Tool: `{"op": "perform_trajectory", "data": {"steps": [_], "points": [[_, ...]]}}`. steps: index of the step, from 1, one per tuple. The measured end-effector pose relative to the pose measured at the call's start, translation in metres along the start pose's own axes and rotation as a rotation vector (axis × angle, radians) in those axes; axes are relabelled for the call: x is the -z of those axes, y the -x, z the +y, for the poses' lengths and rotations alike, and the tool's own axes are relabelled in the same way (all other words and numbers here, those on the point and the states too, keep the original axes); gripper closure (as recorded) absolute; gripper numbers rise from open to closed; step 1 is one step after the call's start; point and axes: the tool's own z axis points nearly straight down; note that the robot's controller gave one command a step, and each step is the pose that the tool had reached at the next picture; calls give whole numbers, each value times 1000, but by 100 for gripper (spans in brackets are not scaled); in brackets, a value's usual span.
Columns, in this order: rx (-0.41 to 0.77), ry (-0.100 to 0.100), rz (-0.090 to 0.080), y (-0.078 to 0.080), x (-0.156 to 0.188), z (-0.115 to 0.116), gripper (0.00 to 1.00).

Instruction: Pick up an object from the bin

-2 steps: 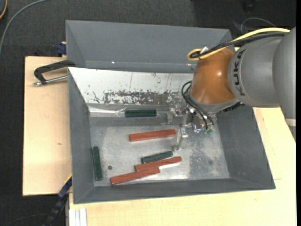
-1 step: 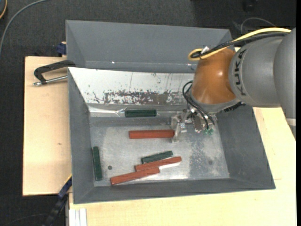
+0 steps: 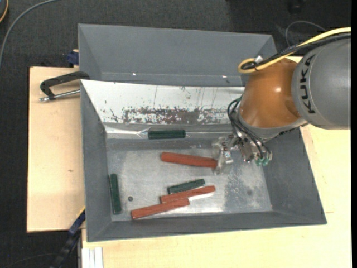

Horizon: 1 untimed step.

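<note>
- Bin (image 3: 95, 149) of grey metal, with sloped walls; we see a few loose sticks spread on its floor.
- Arm (image 3: 329, 88) reaches in from the right under its orange cover (image 3: 268, 96), down toward the right half of the floor.
- Middle red stick (image 3: 187, 160) lies near the centre of the floor. Its long axis runs almost left to right, dipping a little toward the right.
- Claw (image 3: 224, 159) sits low at that stick's right end, so the stick stretches away leftward from it. We cannot tell whether the claw is open or closed, nor whether it grips the end.
- We judge the next move turns on this end-on meeting: a grip so far from the middle may let the stick tip.
- Front red stick (image 3: 160, 208), a second red stick (image 3: 192, 194) and a short green stick (image 3: 187, 186) lie together nearer the front wall.
- Back green stick (image 3: 166, 133) and left green stick (image 3: 115, 193) lie well apart from the claw.
</note>
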Motion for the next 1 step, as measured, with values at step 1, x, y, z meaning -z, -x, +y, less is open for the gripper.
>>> {"op": "perform_trajectory", "data": {"steps": [1], "points": [[-4,-3,-15,10,163,-12,100]]}}
